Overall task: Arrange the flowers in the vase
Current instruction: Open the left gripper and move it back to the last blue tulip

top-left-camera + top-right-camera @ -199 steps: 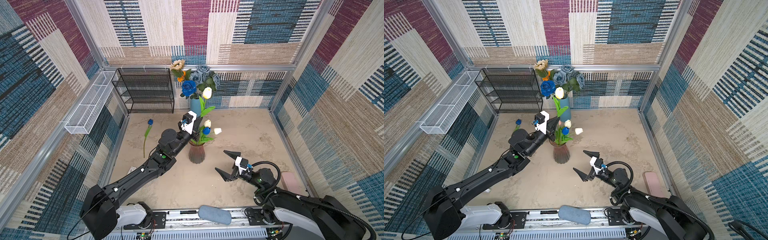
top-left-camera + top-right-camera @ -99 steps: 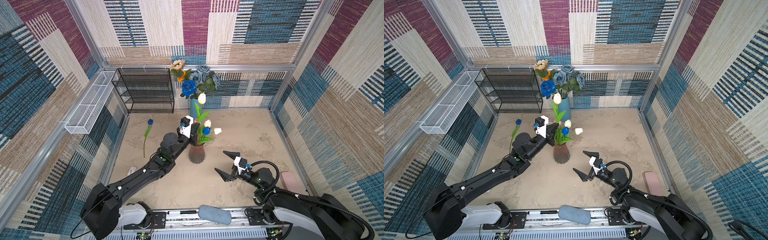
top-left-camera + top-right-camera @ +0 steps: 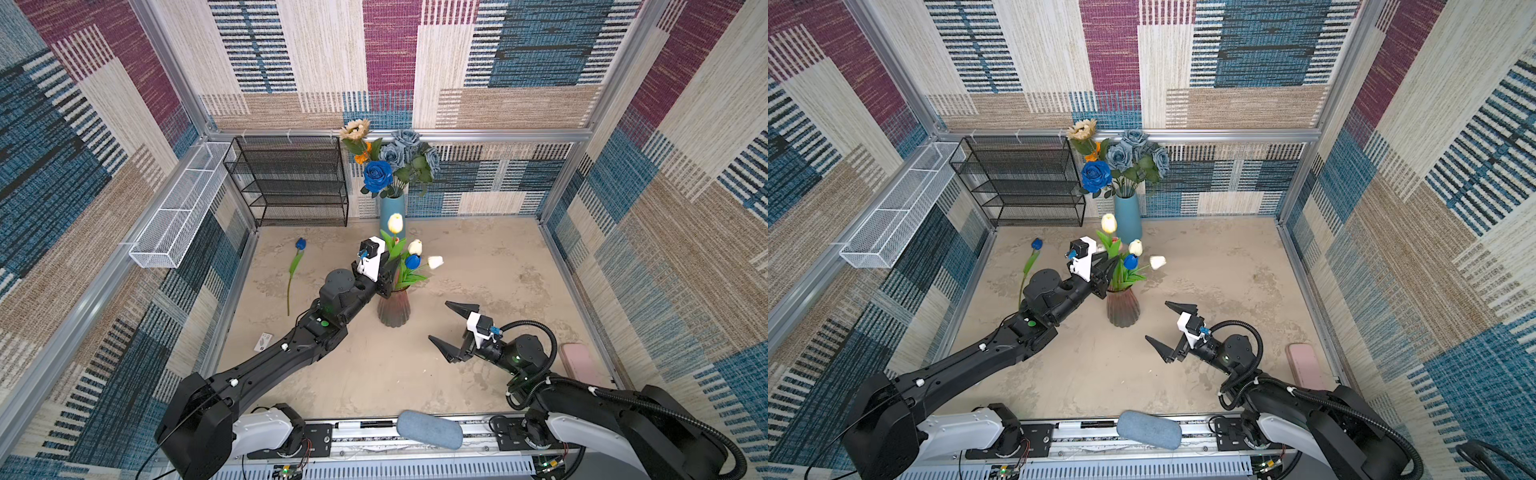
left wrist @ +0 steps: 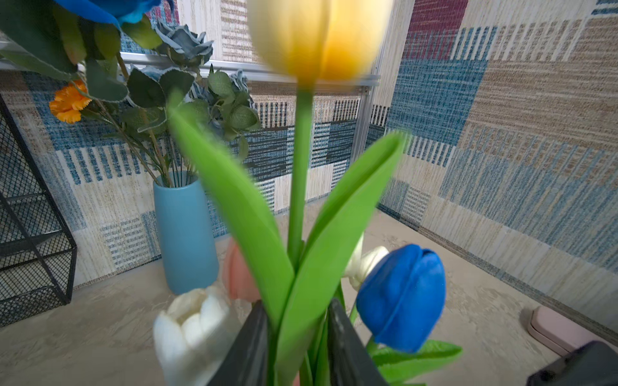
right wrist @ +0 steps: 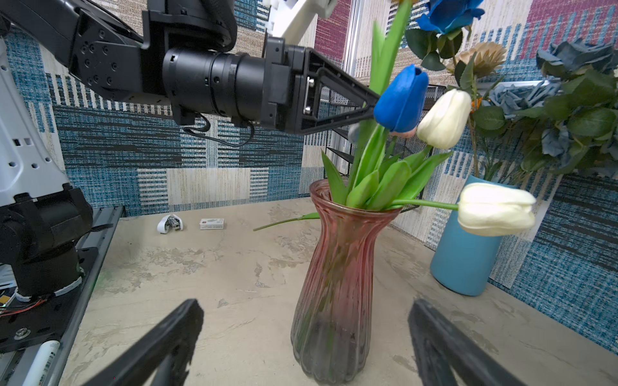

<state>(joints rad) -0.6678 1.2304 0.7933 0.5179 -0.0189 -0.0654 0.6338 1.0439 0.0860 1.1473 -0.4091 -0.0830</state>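
Flowers [image 3: 406, 272] fill the pink glass vase [image 3: 393, 309] in the middle of the worktop [image 3: 498, 257]. I see a yellow tulip [image 3: 395, 223], a blue tulip [image 3: 412, 262], white tulips [image 3: 415, 247] and, in the left wrist view, a pink tulip [image 4: 239, 277] behind the leaves.

The yellow tulip's long axis is close to vertical. Its head is up, well above the others, and its stem runs down between two leaves into the vase mouth. My left gripper [image 3: 384, 276] reaches in just above the rim. Its fingers [image 4: 254, 337] stand a little apart on either side of that stem and those leaves, and I cannot tell whether they press on them.

A drooping white tulip [image 5: 496, 209] hangs out over the rim, stem almost level, head pointing away from the left arm. A loose blue tulip [image 3: 293, 272] lies flat on the worktop left of that arm, head toward the black wire rack [image 3: 291, 178], stem end toward the front edge.

My right gripper [image 3: 438, 320] hovers low near the pink vase, spread wide and empty, facing it. At the back wall the blue vase [image 3: 392, 210] holds dusty-blue roses [image 3: 405, 145], a deep-blue rose [image 3: 377, 174], a sunflower [image 3: 354, 129] and a marigold [image 3: 362, 158], their stems upright.
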